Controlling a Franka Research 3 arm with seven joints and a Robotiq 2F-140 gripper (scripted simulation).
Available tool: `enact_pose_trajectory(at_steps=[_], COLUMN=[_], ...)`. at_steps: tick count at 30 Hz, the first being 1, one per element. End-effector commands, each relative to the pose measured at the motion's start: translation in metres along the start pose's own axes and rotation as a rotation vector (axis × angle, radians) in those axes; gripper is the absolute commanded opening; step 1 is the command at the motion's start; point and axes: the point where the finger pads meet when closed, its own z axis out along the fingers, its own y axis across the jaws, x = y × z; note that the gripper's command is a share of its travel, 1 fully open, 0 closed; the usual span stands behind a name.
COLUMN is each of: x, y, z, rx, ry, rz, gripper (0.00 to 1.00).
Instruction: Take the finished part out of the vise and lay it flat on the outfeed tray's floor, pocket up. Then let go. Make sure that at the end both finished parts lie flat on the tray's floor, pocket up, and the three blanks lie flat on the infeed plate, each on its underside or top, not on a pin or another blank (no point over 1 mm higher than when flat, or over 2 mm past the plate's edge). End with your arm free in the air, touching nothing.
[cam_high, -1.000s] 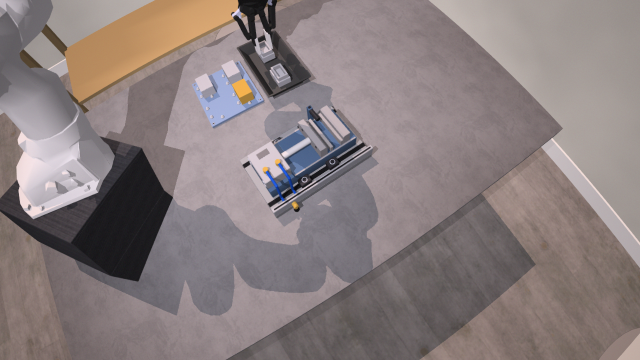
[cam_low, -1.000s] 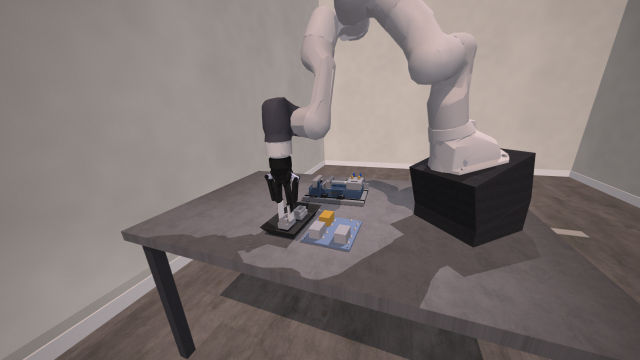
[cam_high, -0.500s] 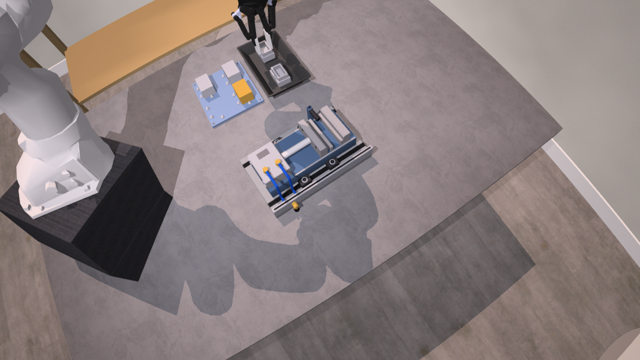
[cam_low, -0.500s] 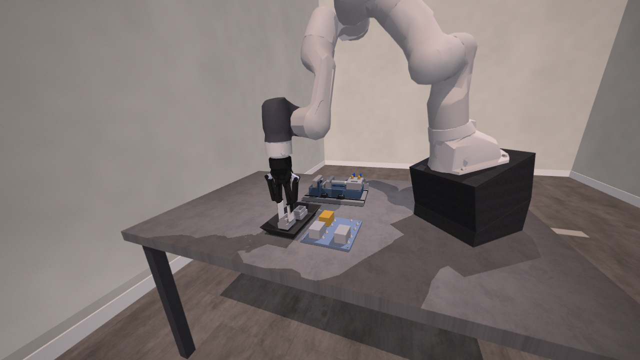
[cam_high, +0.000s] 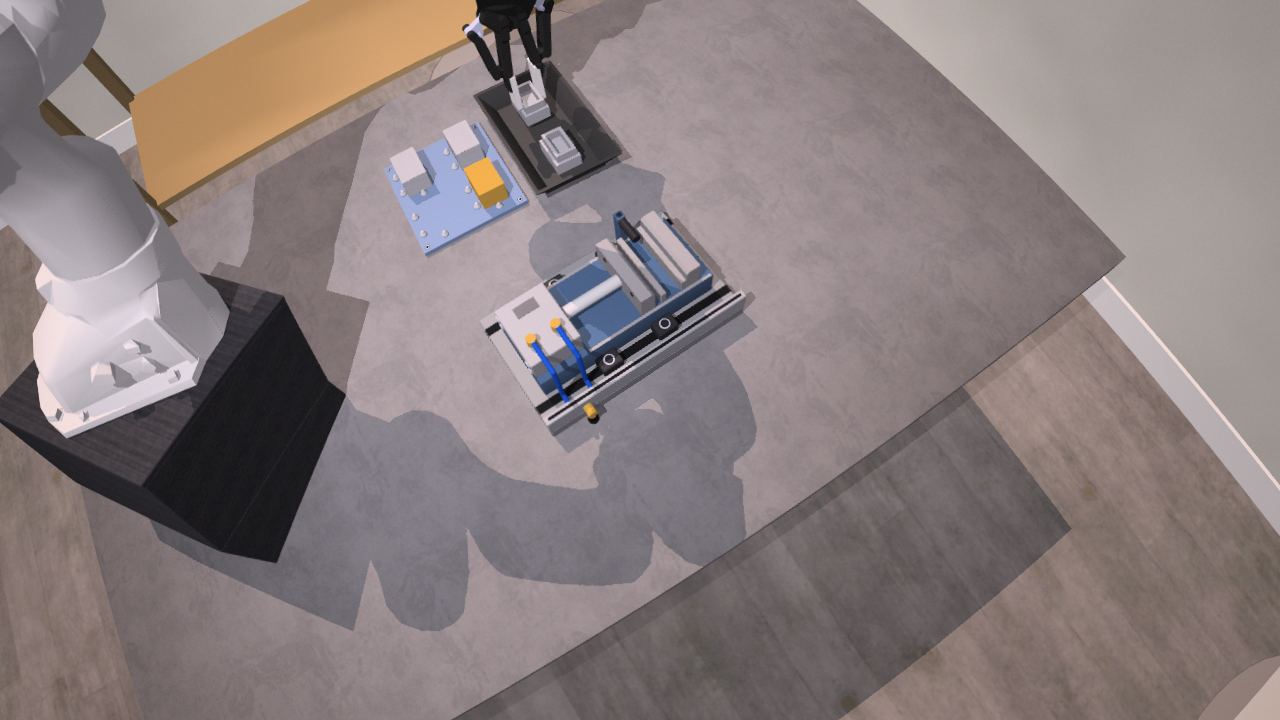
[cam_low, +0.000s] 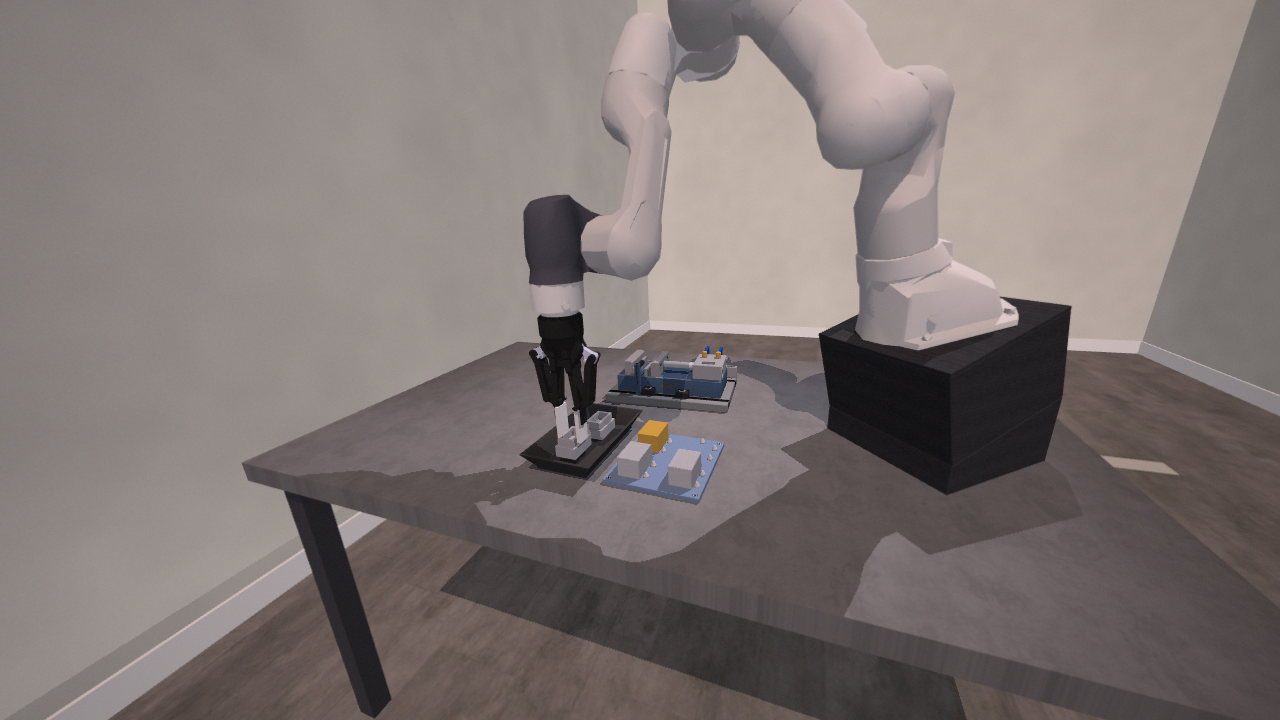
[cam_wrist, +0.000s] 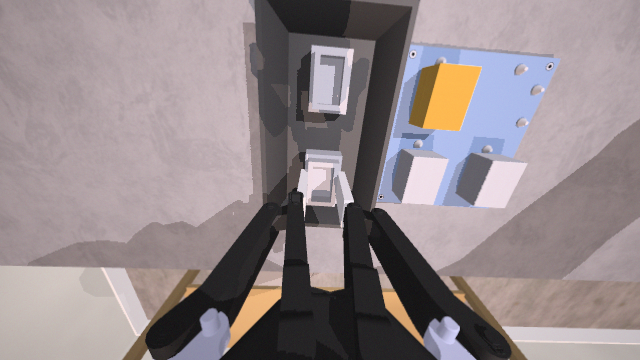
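Bright, hard light throws crisp, overlapping shadows over the tabletop (cam_high: 859, 197) (cam_low: 429, 501) (cam_wrist: 125, 125); the tray's interior (cam_high: 543, 125) (cam_low: 592, 443) (cam_wrist: 320, 132) is dim, and shadow edges in the wrist view look jagged.

Our arm (cam_high: 98, 214) (cam_low: 868, 116) is smooth pale white with rounded joints — a dark grey sleeve (cam_low: 552, 240) sits above our black gripper (cam_high: 521, 71) (cam_low: 568, 419) (cam_wrist: 324, 192) — its fingertips (cam_high: 536, 73) (cam_low: 561, 420) white.

Top looks steeply down, exterior across from tableside, wrist close; all share the tray (cam_high: 590, 170) (cam_low: 547, 464) (cam_wrist: 274, 100).
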Motion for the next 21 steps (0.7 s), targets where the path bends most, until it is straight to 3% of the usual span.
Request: enact_pose_trajectory(at_steps=[1, 21], x=[-0.0015, -0.0023], y=[-0.0011, -0.0013], z=[0.0004, 0.0091], rx=[0.003, 0.003], ry=[-0.003, -0.003], rz=[0.004, 0.008], gripper=[0.00, 0.00])
